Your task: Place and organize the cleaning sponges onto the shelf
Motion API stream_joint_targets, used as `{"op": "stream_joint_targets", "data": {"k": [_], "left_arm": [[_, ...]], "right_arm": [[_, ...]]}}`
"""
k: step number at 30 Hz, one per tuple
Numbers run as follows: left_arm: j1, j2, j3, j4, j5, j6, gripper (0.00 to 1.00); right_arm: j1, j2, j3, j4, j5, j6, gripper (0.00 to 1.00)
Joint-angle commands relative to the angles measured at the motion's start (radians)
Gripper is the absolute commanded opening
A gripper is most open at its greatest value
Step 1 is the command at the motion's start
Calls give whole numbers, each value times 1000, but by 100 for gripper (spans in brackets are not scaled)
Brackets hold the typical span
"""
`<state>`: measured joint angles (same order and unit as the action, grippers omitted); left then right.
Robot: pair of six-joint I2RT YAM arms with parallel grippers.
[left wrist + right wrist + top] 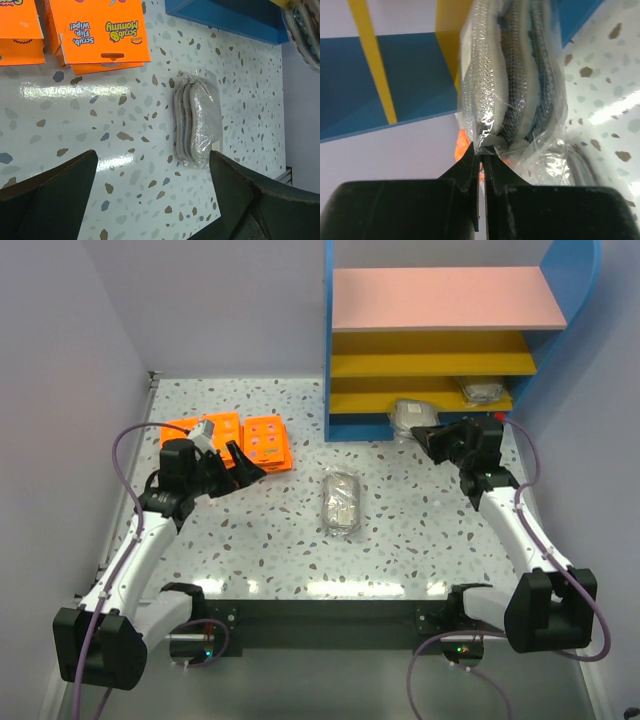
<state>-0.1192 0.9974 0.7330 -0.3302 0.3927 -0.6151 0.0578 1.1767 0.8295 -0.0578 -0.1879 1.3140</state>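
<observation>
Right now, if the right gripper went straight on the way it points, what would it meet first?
The right gripper is shut on a wrapped grey pad, so the pad leads. Straight ahead is the shelf, probably its blue lower part; depth is unclear.

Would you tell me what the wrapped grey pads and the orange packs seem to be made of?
The wrapped grey pads: glinting woven mesh, possibly metallic, over pale padding; the wrap is thin clear film, creased and shiny. The orange packs: probably printed card, matte, with crisp folded edges and a punched hang slot.
</observation>
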Motion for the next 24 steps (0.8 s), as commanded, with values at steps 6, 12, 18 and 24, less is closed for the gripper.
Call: {"op": "stream_joint_targets", "data": {"k": [6, 12, 18, 24], "left_arm": [[-2, 20, 66, 22, 15, 40, 99], [-3, 53, 71, 43, 26, 40, 99], [-2, 95, 89, 56, 35, 37, 99], [-2, 89, 91, 56, 25, 37, 99]], "right_arm": [[-13, 43, 155, 129, -74, -44, 0], [-18, 63, 246, 1, -53, -102, 0], [-33, 198, 292, 48, -45, -121, 0], [-56, 345, 304, 173, -56, -104, 0]]}}
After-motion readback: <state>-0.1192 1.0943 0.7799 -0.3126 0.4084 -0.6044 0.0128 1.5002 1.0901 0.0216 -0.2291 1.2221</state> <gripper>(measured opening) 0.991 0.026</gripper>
